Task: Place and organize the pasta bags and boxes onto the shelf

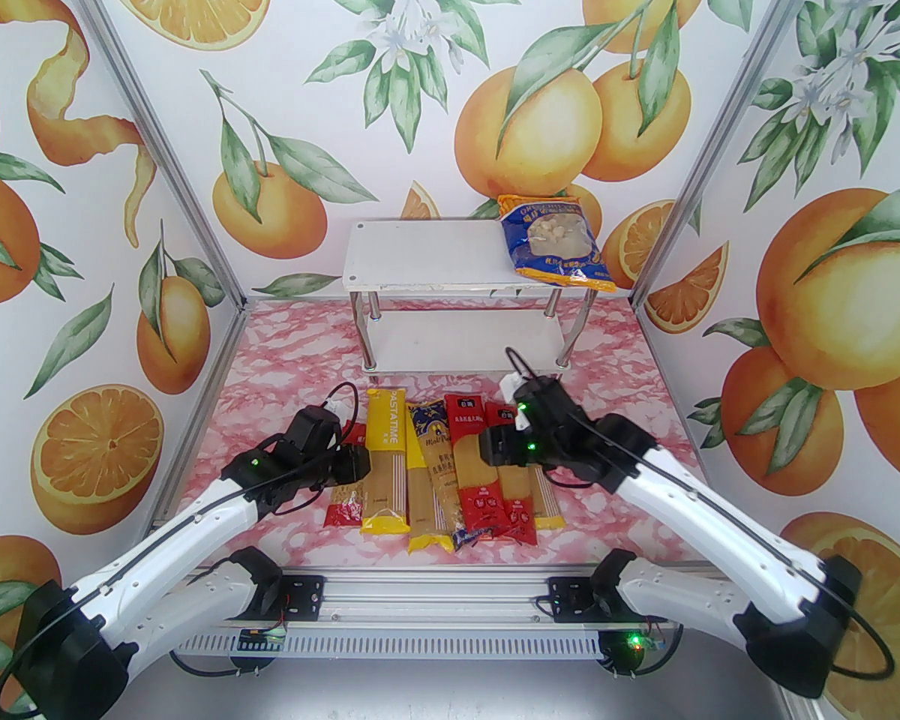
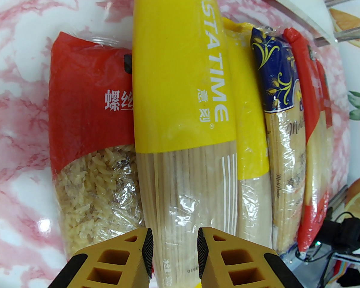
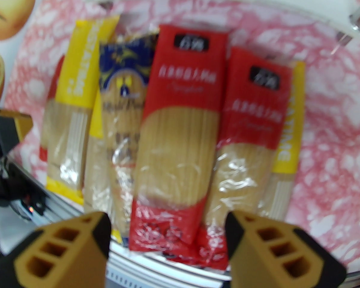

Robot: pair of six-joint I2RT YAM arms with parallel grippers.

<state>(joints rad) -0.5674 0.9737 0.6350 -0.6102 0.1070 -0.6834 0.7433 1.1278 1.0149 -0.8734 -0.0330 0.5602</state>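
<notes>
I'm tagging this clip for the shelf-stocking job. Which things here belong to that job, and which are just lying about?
Part of the job:
- shelf
- blue bag on its top board
- red fusilli bag
- spaghetti packs lying side by side on the table

Just lying about:
- nothing loose; there is the pink marbled table and the orange-print walls

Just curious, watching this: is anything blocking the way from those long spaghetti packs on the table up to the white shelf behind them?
Nothing visible does. The spaghetti packs lie side by side on the table just in front of the shelf. Its top board holds a blue bag at the right end; the rest of that board is bare, as is the visible lower board.
</notes>
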